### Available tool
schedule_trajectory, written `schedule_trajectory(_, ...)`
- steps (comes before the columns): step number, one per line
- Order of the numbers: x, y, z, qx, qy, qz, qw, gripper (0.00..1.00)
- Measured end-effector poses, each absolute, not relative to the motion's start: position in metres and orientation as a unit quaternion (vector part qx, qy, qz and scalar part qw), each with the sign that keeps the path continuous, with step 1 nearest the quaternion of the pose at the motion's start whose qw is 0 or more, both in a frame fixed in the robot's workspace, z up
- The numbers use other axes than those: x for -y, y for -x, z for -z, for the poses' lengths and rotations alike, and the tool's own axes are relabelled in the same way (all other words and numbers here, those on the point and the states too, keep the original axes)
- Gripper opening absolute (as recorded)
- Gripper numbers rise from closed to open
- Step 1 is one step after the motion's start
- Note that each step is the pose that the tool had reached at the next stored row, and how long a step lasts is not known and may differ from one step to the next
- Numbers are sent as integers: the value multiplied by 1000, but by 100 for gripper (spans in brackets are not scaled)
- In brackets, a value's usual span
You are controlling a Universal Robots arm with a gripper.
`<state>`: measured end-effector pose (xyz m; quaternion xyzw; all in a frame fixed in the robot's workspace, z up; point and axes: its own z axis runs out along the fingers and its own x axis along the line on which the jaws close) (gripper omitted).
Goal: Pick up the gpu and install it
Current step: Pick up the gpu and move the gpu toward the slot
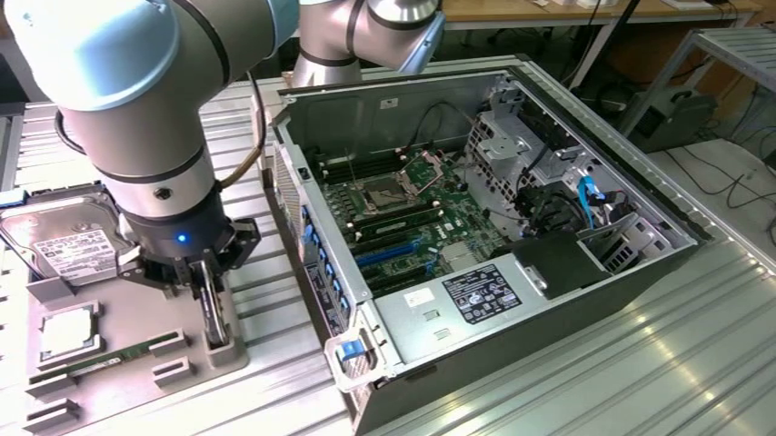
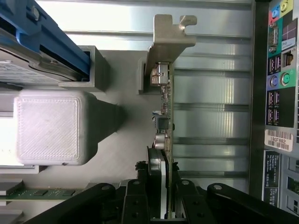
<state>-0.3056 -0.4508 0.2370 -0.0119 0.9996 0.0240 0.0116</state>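
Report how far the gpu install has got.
Done: the gripper sits right over the gpu, which stands on edge in its slot on the tray. In hand: the pick-up; the card is not yet lifted. Left: the install; the blue slots in the open computer case look empty.

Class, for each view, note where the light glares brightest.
Exterior view: glare streaks the ribbed metal table at the view's lower right, beside the computer case; a blue light glows on the arm's wrist. Wrist view: bright bands shine on the table ribs beside the gpu.
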Motion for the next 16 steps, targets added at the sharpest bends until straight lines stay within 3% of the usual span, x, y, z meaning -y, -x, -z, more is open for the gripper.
schedule_trajectory(16, 451, 306, -295, -1000, 12, -24, 12, 28)
